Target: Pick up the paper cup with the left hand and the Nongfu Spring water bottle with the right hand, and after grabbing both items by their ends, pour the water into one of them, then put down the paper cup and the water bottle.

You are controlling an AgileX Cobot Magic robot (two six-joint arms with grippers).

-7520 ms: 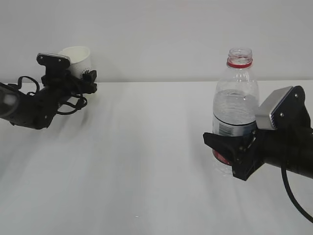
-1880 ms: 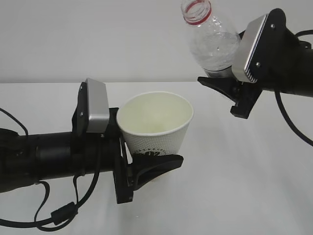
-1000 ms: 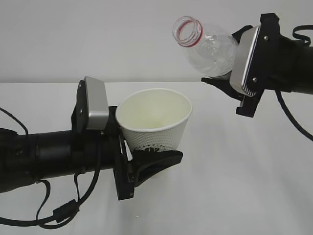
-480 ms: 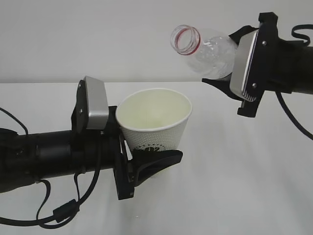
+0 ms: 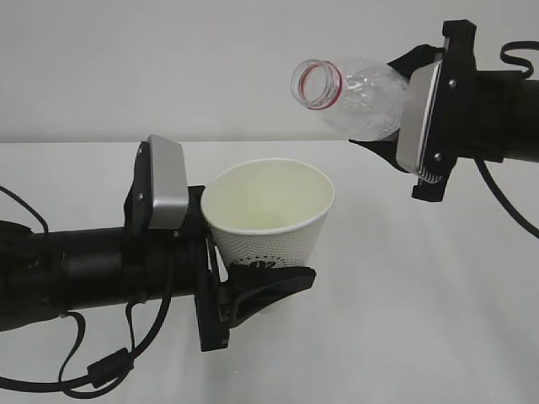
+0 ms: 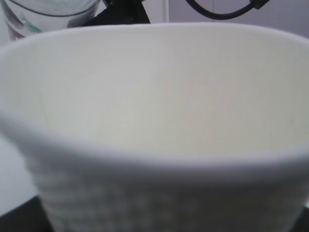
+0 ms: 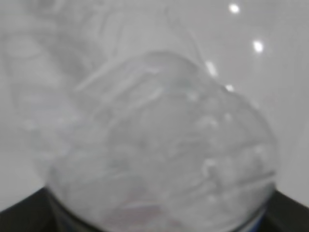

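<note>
1. Above the counter (image 5: 404, 320), the left hand (image 5: 253, 290) is clamped around the bottom of the paper cup (image 5: 269, 215), holding it up off the surface with the open top tipped a bit toward the camera. Inside looks dry so far.
2. The right hand (image 5: 404, 156) is gripping the lower part of the water bottle (image 5: 354, 97), which is tipped way over, almost lying flat, with its uncapped mouth pointing left.
3. Main worry: the bottle mouth looks like it sits high above the cup and near its right rim, not over the middle. If the water (image 5: 370, 105) comes out in a glug, my guess is it arcs past the rim or splashes onto the counter.
4. Second worry: the cup is thin paper and only pinched low down. Once water lands in it, it could tip in the fingers or get squashed.
5. Also the bottle is soft plastic, so any harder squeeze could squirt water out early.
</note>
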